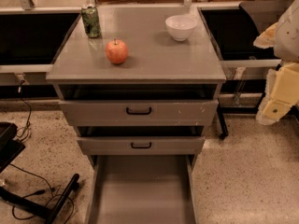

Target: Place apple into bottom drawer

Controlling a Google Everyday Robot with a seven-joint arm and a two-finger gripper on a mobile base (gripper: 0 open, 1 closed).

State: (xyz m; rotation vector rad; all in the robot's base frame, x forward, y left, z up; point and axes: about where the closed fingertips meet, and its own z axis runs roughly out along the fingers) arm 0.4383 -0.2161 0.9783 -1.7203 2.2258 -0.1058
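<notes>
My gripper (pixel 279 94) hangs at the right edge of the view, off the cabinet, and it has no hold of the apple. It is fully open. The apple (pixel 117 51) stands well apart to the left of my gripper, upright on the cabinet top (pixel 154 59), free on all sides. This is good, I think, because I can come down on it from above. The green can (pixel 91 21) and the white bowl (pixel 181 27) are behind it, not touching it. The bottom drawer (pixel 140 192) is below and to the left of my gripper, pulled fully out, further than the two upper drawers (pixel 138 111), so its bare floor can receive the apple from above.
</notes>
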